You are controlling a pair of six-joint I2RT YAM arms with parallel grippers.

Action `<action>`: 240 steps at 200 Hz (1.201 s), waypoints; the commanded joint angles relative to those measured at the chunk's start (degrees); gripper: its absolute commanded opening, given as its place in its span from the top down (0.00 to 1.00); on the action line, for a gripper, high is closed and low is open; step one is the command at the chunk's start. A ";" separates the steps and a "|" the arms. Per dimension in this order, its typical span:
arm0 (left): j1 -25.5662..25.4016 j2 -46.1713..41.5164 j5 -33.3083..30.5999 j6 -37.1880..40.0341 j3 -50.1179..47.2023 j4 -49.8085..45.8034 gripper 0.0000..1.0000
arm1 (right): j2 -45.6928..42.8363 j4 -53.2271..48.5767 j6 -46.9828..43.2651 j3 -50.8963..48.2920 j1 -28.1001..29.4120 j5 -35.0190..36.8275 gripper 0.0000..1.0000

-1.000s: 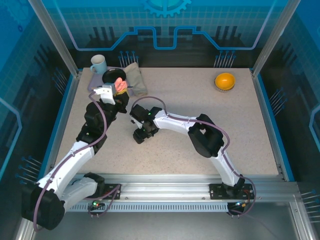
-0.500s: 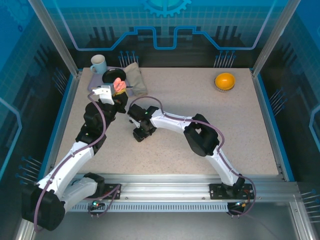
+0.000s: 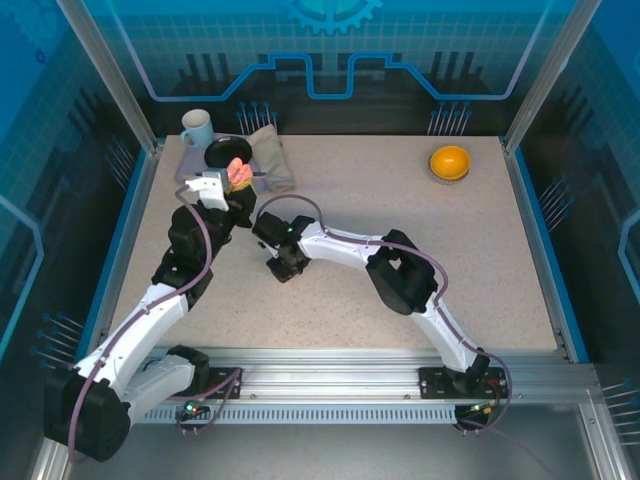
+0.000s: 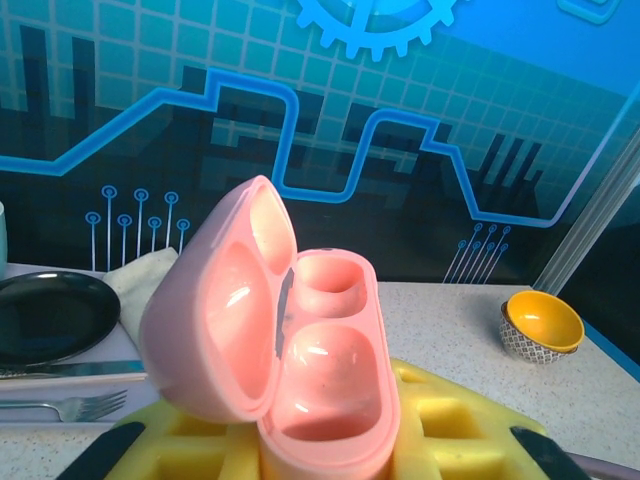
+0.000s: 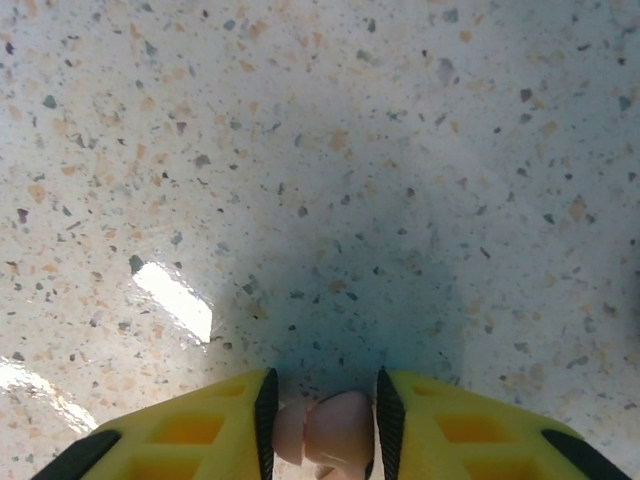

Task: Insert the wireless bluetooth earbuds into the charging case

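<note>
My left gripper [image 3: 226,187] is shut on the salmon-pink charging case [image 4: 310,370], which it holds upright near the table's back left with the lid swung open to the left. The far well [image 4: 330,285] is empty; a glossy pink rounded shape sits in the near well [image 4: 325,365]. The case [image 3: 239,172] also shows from above. My right gripper [image 3: 283,266] points down at the table right of the left arm. Its black pads [image 5: 268,410] are on both sides of a salmon-pink earbud [image 5: 335,430] lying on the speckled tabletop.
At the back left stand a pale mug [image 3: 196,127], a black plate [image 3: 228,151] and a folded cloth [image 3: 270,158]; a fork [image 4: 60,405] lies by the plate. An orange bowl [image 3: 450,162] sits at the back right.
The right gripper's jaws have closed in toward the earbud, and the right arm's elbow has shifted a little left. The left arm and case have stayed put.
</note>
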 commanded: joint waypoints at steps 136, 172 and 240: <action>0.67 -1.41 4.64 -2.26 0.34 -0.91 1.00 | -23.22 30.17 21.87 -39.49 -16.57 -30.08 0.68; 0.67 -1.43 5.05 -2.50 0.54 -1.13 1.00 | -26.83 30.78 23.71 -42.93 -19.71 -30.04 0.69; 0.67 -0.98 5.62 -3.58 0.63 -0.84 1.00 | -30.80 19.94 21.94 -41.97 -17.71 -12.54 0.70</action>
